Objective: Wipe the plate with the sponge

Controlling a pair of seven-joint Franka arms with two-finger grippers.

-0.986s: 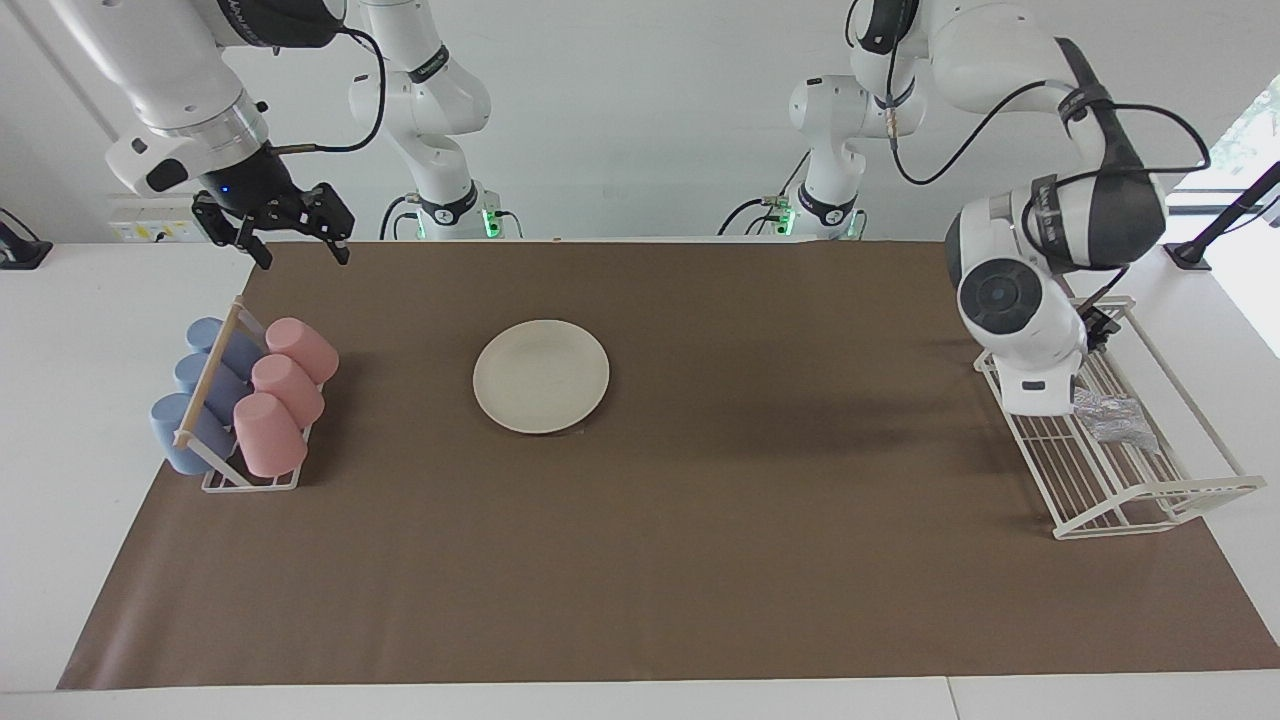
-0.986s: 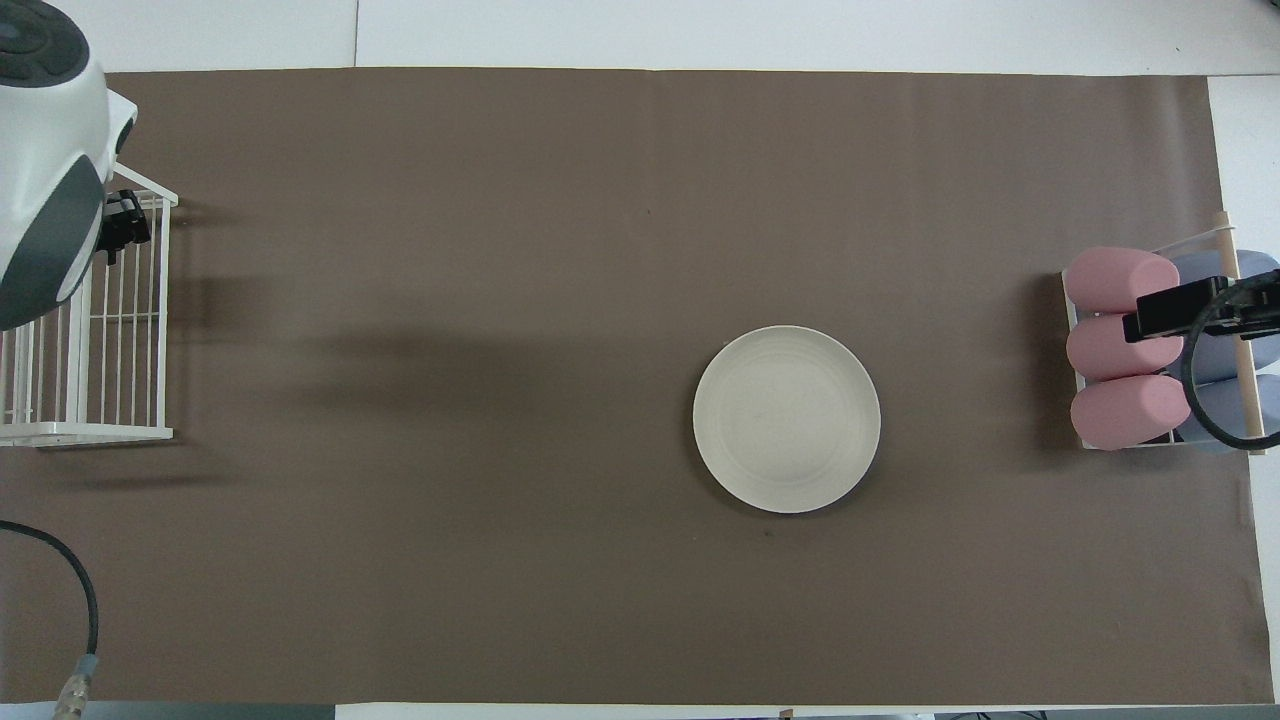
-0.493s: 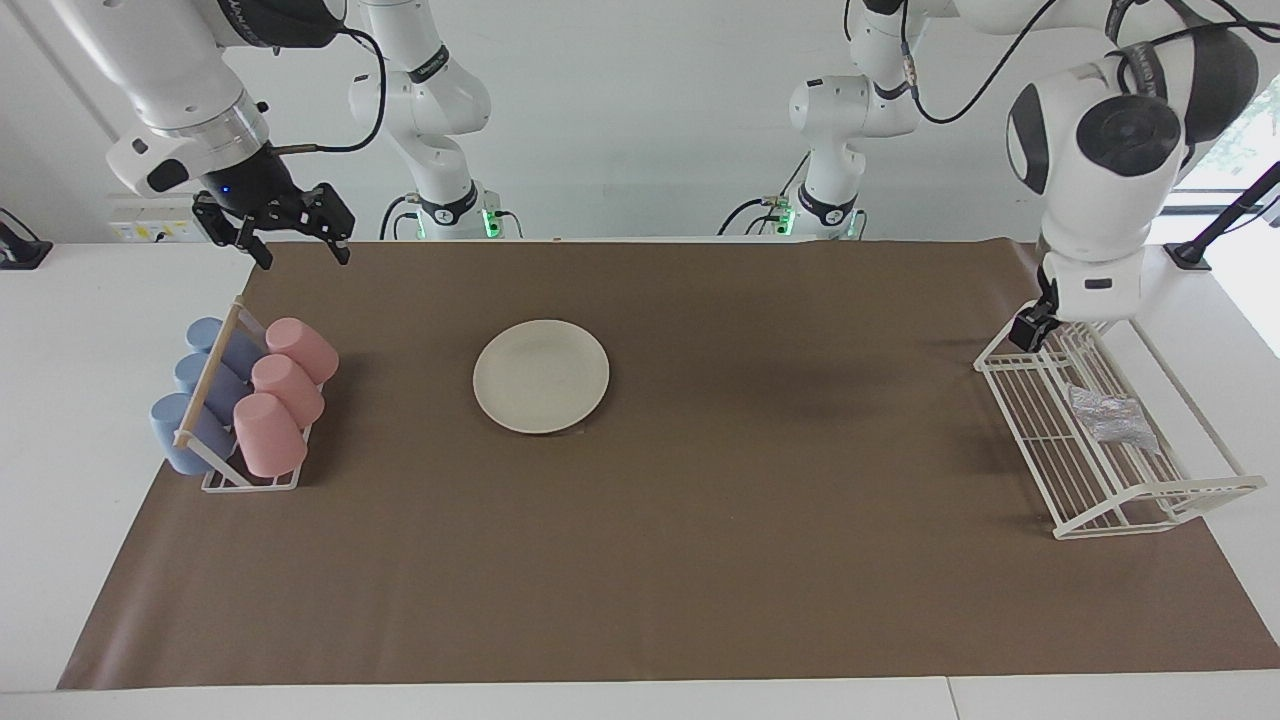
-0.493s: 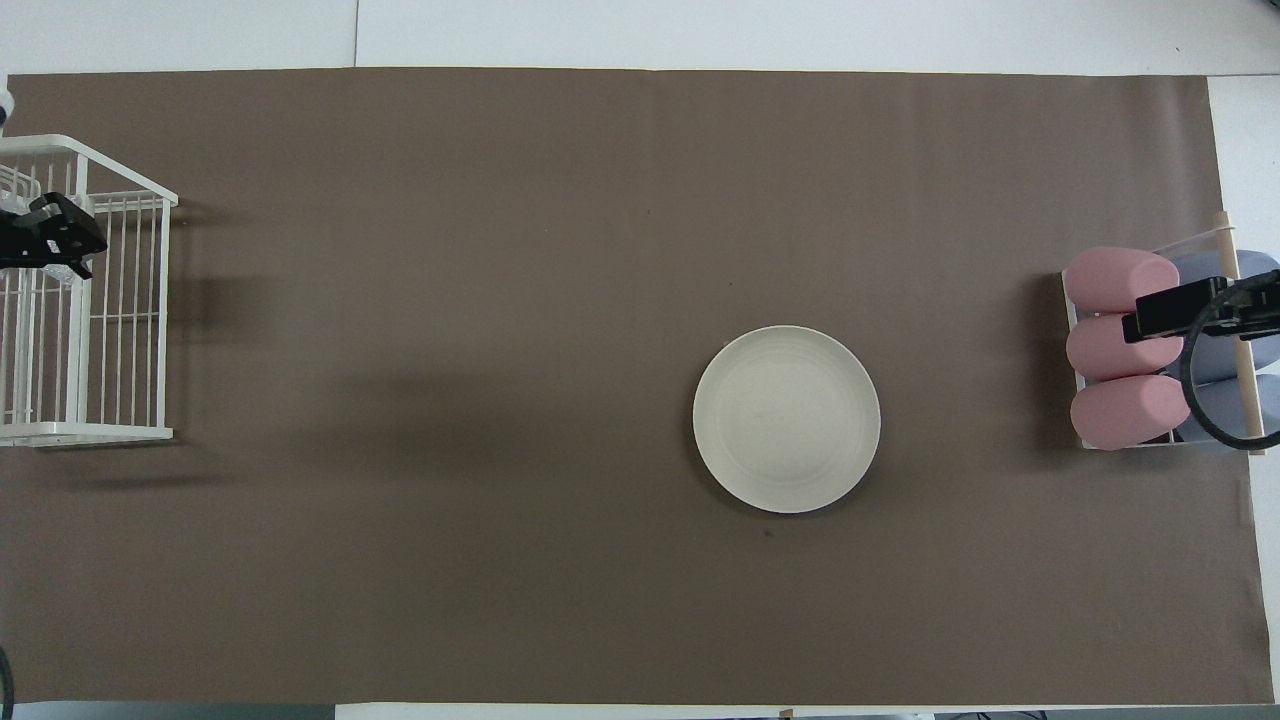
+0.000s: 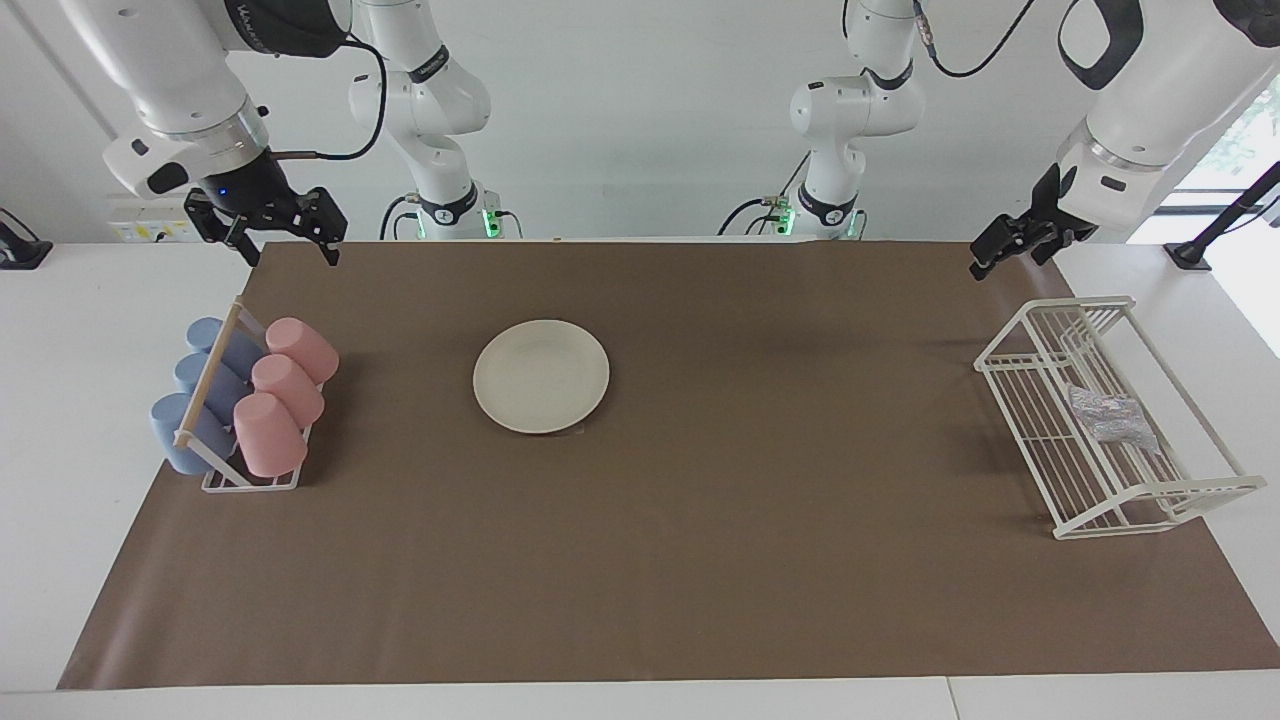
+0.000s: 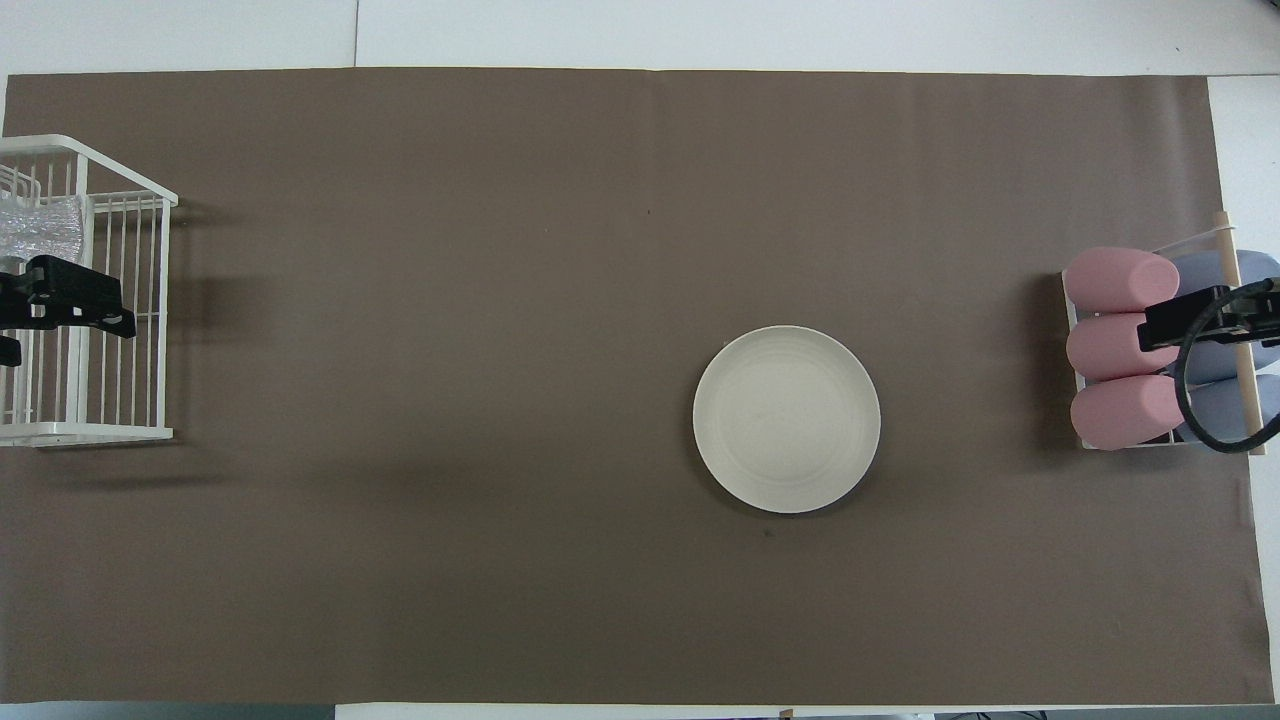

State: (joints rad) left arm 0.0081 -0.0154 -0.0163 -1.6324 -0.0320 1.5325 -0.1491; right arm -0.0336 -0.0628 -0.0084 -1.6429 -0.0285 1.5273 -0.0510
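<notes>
The cream-white plate (image 5: 541, 376) (image 6: 787, 419) lies flat on the brown mat, with nothing on it. The silvery sponge (image 5: 1110, 417) (image 6: 40, 228) rests inside the white wire rack (image 5: 1050, 430) (image 6: 90, 432) at the left arm's end of the table. My left gripper (image 5: 1012, 245) (image 6: 45, 325) hangs open and empty in the air over that rack's end nearer the robots, well above the sponge. My right gripper (image 5: 290, 250) waits open and empty, raised over the cup holder (image 5: 245, 400) at the right arm's end; only part of the right gripper (image 6: 1205, 320) shows from overhead.
The cup holder (image 6: 1150, 350) carries pink and blue cups lying on their sides, between the plate and the mat's edge. The brown mat (image 5: 750, 500) covers most of the white table. The plate sits nearer the right arm's end than the wire rack.
The left arm has lifted out of the wire rack and pulled back toward its base, empty. The sponge stays in the rack, now uncovered. The right gripper barely shifted.
</notes>
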